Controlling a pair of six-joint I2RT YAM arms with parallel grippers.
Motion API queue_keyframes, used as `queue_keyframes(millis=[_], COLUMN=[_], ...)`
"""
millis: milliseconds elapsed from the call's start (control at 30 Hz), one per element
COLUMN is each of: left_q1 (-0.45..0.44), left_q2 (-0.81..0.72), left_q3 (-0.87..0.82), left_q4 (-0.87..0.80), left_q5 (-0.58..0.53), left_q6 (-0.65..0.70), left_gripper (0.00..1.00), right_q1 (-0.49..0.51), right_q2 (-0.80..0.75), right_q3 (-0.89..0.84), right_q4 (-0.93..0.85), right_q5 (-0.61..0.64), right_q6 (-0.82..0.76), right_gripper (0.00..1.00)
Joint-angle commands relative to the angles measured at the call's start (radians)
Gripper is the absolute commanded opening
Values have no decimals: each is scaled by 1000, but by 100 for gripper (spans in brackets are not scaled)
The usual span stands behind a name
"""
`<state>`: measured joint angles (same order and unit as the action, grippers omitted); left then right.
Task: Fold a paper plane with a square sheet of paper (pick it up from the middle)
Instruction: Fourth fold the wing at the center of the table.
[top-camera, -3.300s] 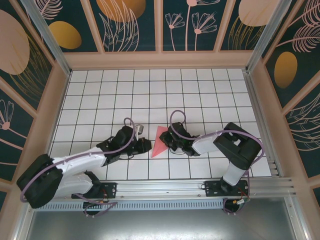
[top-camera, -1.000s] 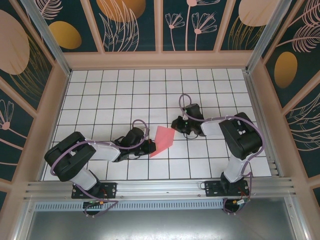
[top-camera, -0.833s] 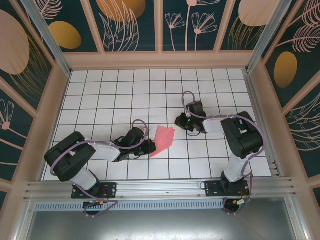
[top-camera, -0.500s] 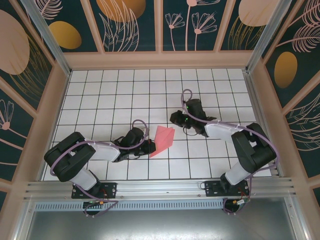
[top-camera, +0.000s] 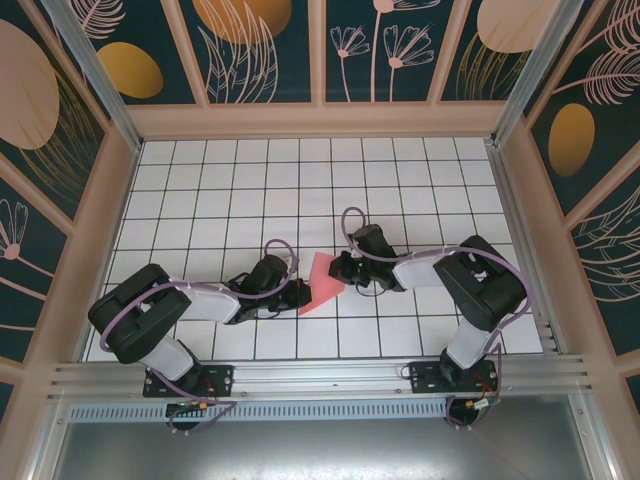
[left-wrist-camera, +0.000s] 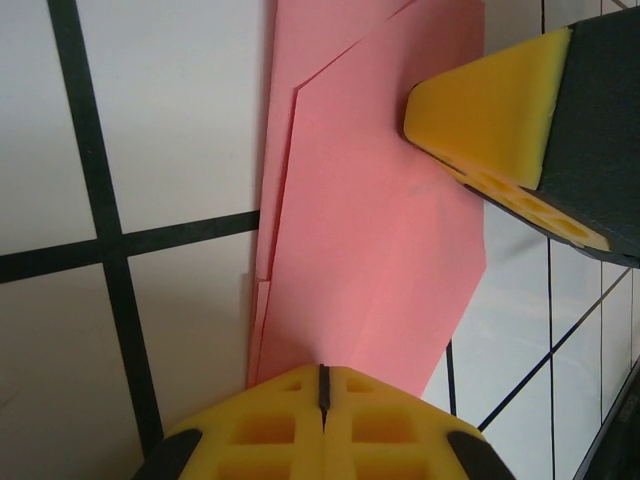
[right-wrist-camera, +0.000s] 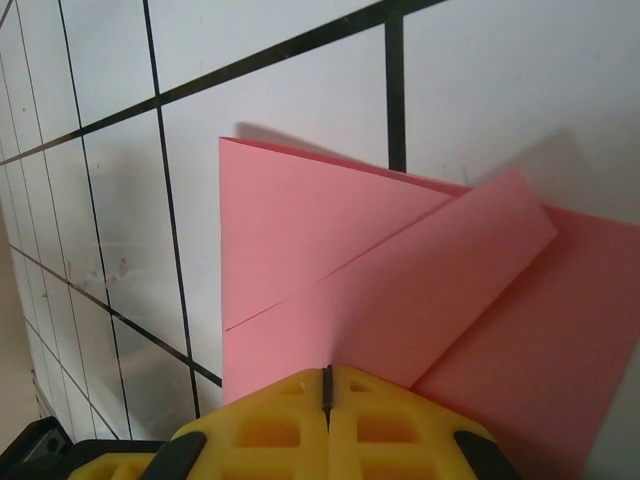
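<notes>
Looking down from above, we find the square sheet of paper folded into a smaller pointed shape, salmon-pink, its tip aimed toward the near left; beneath the sheet is the white gridded table, on which it lies flat; the left gripper sits at the sheet's near-left point and the right gripper at its right-hand edge, so the sheet lies between the two.

From the left wrist we see the sheet in layers, one creased flap over another, with stepped edges along one side; the left gripper has its yellow pads pressed together with only a thin seam between them and no paper in that seam, its tip set at one end of the sheet; the right gripper reaches over the sheet's right-hand side.

From the right wrist the sheet shows a diagonal flap folded across it; the right gripper is likewise closed tight, pads meeting, nothing clamped, its tip over the sheet's edge; whether either tip actually bears down on the sheet we cannot tell.
</notes>
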<state>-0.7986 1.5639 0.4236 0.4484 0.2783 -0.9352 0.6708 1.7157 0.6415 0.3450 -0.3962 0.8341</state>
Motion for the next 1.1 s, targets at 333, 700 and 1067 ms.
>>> queue_keyframes(millis=[333, 700, 1067], left_q1=[3, 4, 4], left_q2=[18, 20, 22], left_q3=[-57, -57, -58], left_q4=[-222, -216, -219], left_q5=[-63, -66, -66], left_q6=[25, 27, 29], left_gripper=[0, 0, 0], right_q1=[137, 170, 188], right_q2=[-55, 7, -81], right_q3=[29, -74, 6], right_q4=[-8, 138, -64], right_q5=[52, -2, 148], right_q6=[83, 175, 130], right_gripper=[6, 6, 5])
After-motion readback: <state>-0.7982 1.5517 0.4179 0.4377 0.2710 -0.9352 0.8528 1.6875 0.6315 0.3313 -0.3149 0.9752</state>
